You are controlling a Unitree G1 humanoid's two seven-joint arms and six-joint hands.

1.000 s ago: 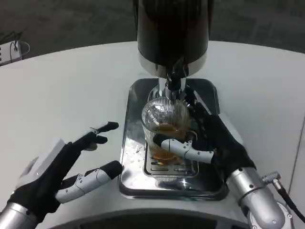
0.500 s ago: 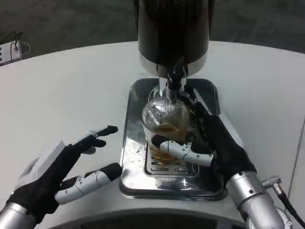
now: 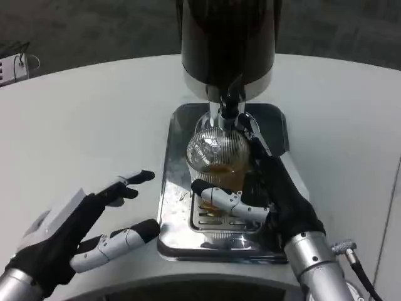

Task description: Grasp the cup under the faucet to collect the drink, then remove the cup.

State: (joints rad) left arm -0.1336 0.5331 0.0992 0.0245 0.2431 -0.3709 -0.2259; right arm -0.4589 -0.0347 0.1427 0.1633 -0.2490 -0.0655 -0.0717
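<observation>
The right hand [image 3: 276,194] is open around the ribbed glass cup [image 3: 218,157], fingers on both sides, not yet holding it. The cup stands on the metal drip tray [image 3: 172,207] directly under the faucet [image 3: 229,100] of the dark drink dispenser [image 3: 227,44], amber drink inside it. The left hand [image 3: 75,229] hovers over the tabletop [image 3: 94,125] near its front edge, beside the tray's left side, fingers spread wide, holding nothing.

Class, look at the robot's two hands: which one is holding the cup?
Neither yet: the right hand's fingers are open around the ribbed cup under the faucet. The left hand hovers open over the table, holding nothing.
</observation>
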